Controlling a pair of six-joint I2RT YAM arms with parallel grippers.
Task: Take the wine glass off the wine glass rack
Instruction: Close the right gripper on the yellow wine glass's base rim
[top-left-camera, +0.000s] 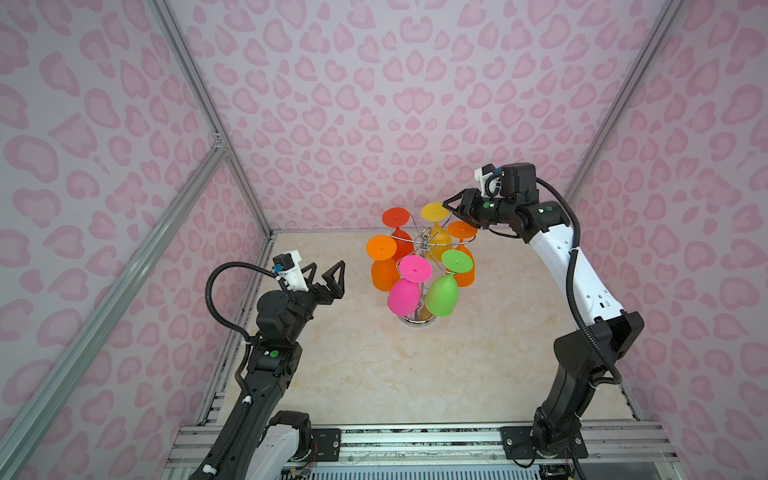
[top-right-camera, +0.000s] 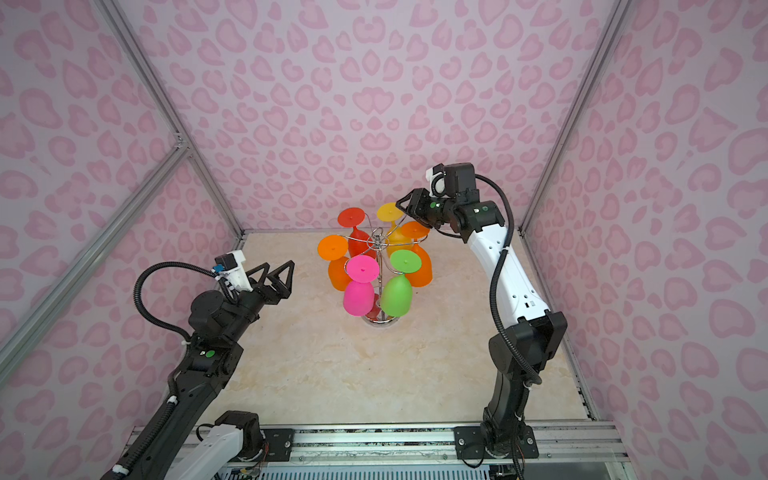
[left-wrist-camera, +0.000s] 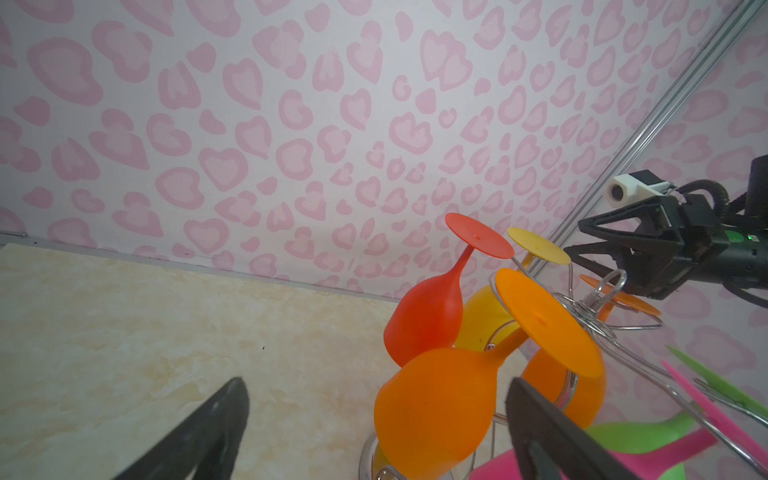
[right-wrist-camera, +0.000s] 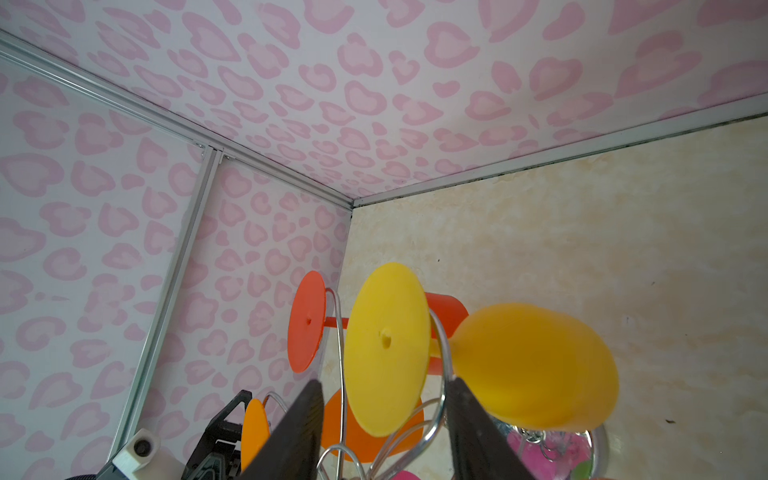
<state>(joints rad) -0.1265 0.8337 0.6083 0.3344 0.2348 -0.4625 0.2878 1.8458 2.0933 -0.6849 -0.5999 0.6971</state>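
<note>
In both top views your wine glass rack (top-left-camera: 423, 240) stands on the table (top-left-camera: 374, 374), glasses hung bowl-down by their feet.

In the left wrist view your left jaws gape wide, idle near it.

In the right wrist view your right jaws, half-parted, straddle the yellow wine glass (right-wrist-camera: 536, 365) foot without clamping; I judge they are placed to slide it off its hook.

Pretty clearly a lab robot test booth: pink heart-print wall panels (top-left-camera: 374, 104) were framed in silver aluminium profiles (top-left-camera: 195, 83), and two black-and-white robot arms (top-left-camera: 573, 270) were bolted to a slotted metal rail (top-left-camera: 415, 436) beside a beige marble-look tabletop (top-left-camera: 374, 374).
</note>
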